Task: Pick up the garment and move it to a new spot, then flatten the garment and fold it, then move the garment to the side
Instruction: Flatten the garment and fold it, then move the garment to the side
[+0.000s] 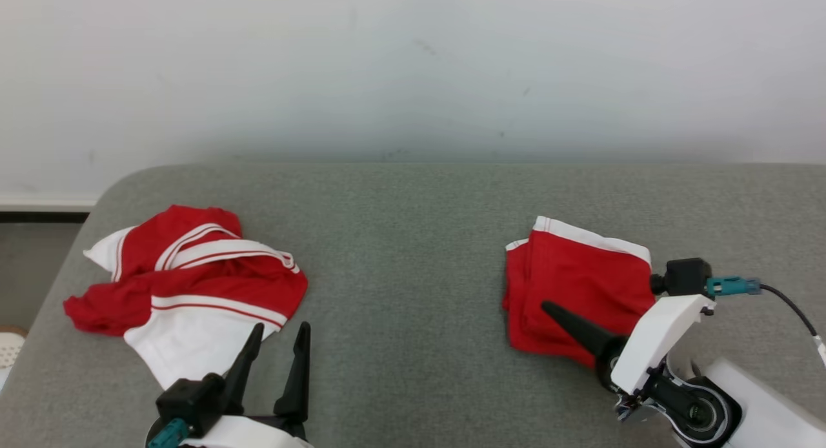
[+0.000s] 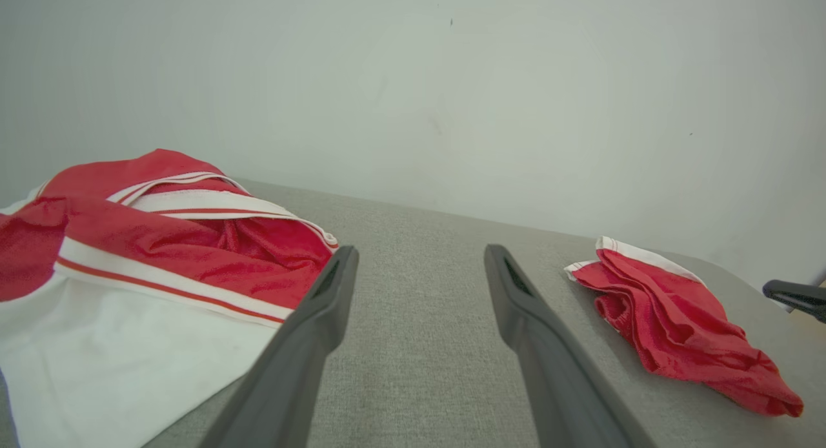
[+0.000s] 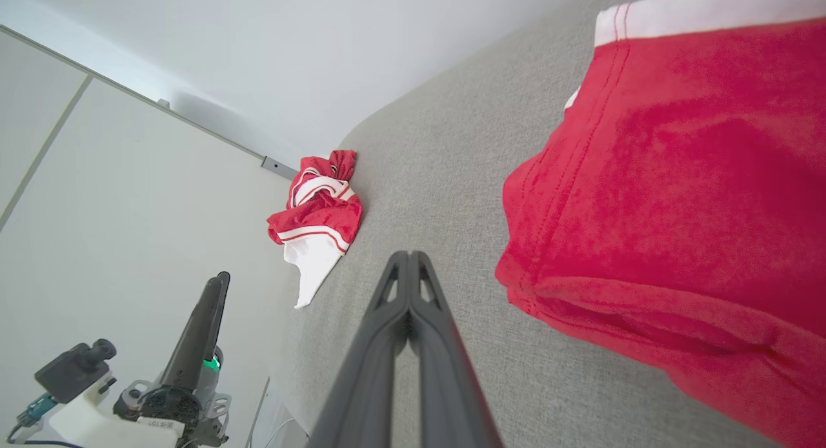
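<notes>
Left fingers point(image 1: 297, 370) spread, two red-white garments point(image 1: 193, 280) point(image 1: 574, 286)

On the table point(image 1: 400, 241), before the wall point(image 1: 413, 67), a crumpled garment point(image 1: 187, 286) lies left and a folded garment point(image 1: 574, 280) well apart at right. The left gripper point(image 1: 281, 325) sits just beside the first's near edge; the right gripper point(image 1: 548, 306) seems to overlap the second's near-right part.

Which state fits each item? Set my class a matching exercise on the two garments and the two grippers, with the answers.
Items
1. left garment
2. right garment
3. left gripper
4. right gripper

States
A. fingers shut together
B. folded, mostly red
C. fingers spread open
D. crumpled, red and white

Pairs: 1-D, 2-B, 3-C, 4-A
</notes>
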{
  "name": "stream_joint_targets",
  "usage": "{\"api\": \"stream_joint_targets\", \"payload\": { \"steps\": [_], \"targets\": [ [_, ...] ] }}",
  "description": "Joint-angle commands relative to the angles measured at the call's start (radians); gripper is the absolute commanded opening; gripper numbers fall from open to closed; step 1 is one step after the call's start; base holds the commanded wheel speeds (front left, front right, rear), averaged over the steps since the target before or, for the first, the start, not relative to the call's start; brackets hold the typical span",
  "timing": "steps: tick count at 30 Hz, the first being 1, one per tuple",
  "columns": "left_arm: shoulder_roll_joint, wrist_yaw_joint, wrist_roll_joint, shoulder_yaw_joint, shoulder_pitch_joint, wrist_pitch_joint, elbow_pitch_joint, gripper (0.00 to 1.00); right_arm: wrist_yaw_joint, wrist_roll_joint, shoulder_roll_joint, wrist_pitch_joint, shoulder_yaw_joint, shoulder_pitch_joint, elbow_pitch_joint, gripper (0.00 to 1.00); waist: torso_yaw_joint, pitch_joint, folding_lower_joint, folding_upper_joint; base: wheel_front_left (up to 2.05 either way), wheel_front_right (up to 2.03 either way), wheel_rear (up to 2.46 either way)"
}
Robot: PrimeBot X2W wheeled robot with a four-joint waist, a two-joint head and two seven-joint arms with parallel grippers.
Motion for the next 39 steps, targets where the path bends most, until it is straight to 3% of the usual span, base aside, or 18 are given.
{"api": "stream_joint_targets", "payload": {
  "steps": [1, 2, 3, 11, 15, 19, 28, 34, 39],
  "targets": [
    [0.003, 0.002, 0.005, 0.005, 0.013, 0.000, -0.007, 1.00, 0.000, -0.027, -0.020, -0.027, -0.009, 0.015, -0.020, 0.26, -0.019, -0.011, 0.0000, 0.0000, 0.00, 0.00, 0.00],
    [0.003, 0.002, 0.007, 0.008, 0.014, 0.000, -0.009, 1.00, 0.000, -0.040, -0.030, -0.047, -0.014, 0.015, -0.040, 0.71, -0.027, -0.015, 0.0000, 0.0000, 0.00, 0.00, 0.00],
    [0.003, 0.003, 0.009, 0.011, 0.015, 0.000, -0.012, 1.00, 0.000, -0.051, -0.039, -0.066, -0.019, 0.020, -0.055, 1.00, -0.034, -0.018, 0.0000, 0.0000, 0.00, 0.00, 0.00],
    [0.003, 0.006, 0.014, 0.030, 0.019, 0.000, -0.028, 1.00, 0.000, -0.232, -0.120, -0.273, -0.052, 0.021, -0.089, 1.00, -0.080, -0.020, 0.0000, 0.0000, 0.00, 0.00, 0.00],
    [0.003, 0.004, 0.011, 0.030, 0.019, 0.000, -0.029, 1.00, 0.000, -0.340, -0.125, -0.392, -0.078, 0.030, -0.009, 1.00, -0.097, -0.013, 0.0000, 0.0000, 0.00, 0.00, 0.00],
    [0.003, 0.004, 0.007, 0.028, 0.019, 0.000, -0.034, 1.00, 0.000, -0.408, -0.092, -0.439, -0.117, 0.035, 0.093, 1.00, -0.106, -0.003, 0.0000, 0.0000, 0.00, 0.00, 0.00],
    [0.003, 0.001, 0.004, 0.023, 0.000, 0.000, -0.039, 1.00, 0.000, -0.558, -0.004, -0.464, -0.204, 0.007, 0.329, 1.00, -0.098, 0.017, 0.0000, 0.0000, 0.00, 0.00, 0.00],
    [0.003, 0.000, 0.005, 0.013, -0.015, 0.000, -0.037, 1.00, 0.000, -0.540, 0.054, -0.417, -0.236, -0.025, 0.422, 1.00, -0.064, 0.039, 0.0000, 0.0000, 0.00, 0.00, 0.00],
    [0.003, -0.001, 0.006, 0.007, -0.033, 0.000, -0.033, 1.00, 0.000, -0.512, 0.095, -0.317, -0.248, -0.083, 0.526, 1.00, -0.024, 0.071, 0.0000, 0.0000, 0.00, 0.00, 0.00]
  ]
}}
